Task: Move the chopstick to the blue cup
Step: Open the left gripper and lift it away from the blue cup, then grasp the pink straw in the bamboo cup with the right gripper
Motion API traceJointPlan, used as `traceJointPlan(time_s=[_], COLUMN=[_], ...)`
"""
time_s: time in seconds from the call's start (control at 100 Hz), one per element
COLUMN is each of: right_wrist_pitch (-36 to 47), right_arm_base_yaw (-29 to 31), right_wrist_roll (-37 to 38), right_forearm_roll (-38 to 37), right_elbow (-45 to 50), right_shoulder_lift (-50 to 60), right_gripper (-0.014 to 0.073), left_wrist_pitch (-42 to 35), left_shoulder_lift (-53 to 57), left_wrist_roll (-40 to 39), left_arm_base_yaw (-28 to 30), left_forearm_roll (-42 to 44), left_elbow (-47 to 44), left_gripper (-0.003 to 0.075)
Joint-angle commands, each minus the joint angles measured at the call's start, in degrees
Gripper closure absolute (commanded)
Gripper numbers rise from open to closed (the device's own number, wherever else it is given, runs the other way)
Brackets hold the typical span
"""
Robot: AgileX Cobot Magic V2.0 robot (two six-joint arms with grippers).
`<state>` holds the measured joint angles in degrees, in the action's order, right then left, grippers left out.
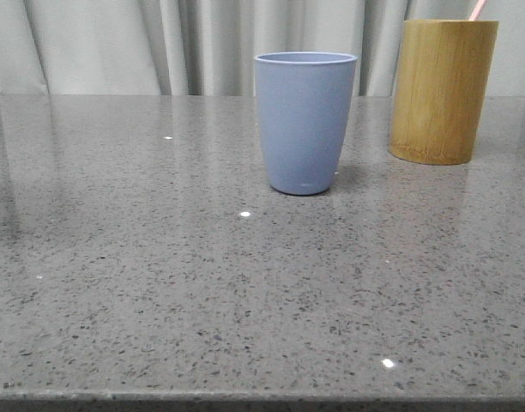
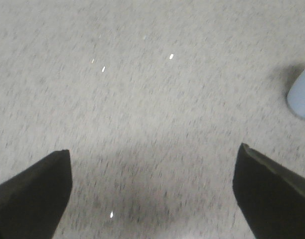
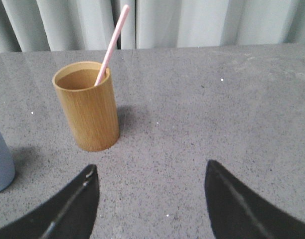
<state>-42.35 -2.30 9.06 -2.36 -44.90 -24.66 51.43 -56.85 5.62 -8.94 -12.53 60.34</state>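
Black gripper fingers, seen only from the wrist cameras

The left gripper (image 2: 152, 194) shows two matte black fingers (image 2: 30, 196) with blunt, angular, wedge-like tips and flat faces; the picture is blurred, so any surface detail is hard to tell. The right gripper (image 3: 152, 199) has two black fingers (image 3: 68, 209) that look glossier and curve to narrower, pointed tips, each with a pale highlight running along a raised ridge or edge. No cables, screws or markings show on either pair. The front view shows no part of the robot.
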Motion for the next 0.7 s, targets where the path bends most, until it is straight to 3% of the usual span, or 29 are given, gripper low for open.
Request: traceJointPlan(time_s=[0.0, 0.35, 0.69], right_wrist_pitch=[5.92, 14.95, 39.42], right_arm_base_yaw=[0.22, 0.22, -1.37], right_wrist_roll=[-0.31, -0.31, -0.31], right_forearm_roll=[-0.37, 2.95, 7.32], right_elbow=[-1.83, -1.83, -1.83], right_shoulder_lift=[-0.77, -4.82, -21.77], right_gripper=[0.0125, 0.0125, 0.0125], left_wrist_pitch=[-3.76, -3.76, -4.48], left_shoulder_lift=[5.14, 12.3, 12.3], left_wrist_roll=[-0.48, -0.48, -0.48], left_arm_base_yaw=[0.94, 1.17, 1.17], left_forearm_roll=[-0.89, -0.89, -0.89], left_elbow=[-3.2, -10.09, -10.09], left_gripper=[0.0092, 0.0092, 0.0092])
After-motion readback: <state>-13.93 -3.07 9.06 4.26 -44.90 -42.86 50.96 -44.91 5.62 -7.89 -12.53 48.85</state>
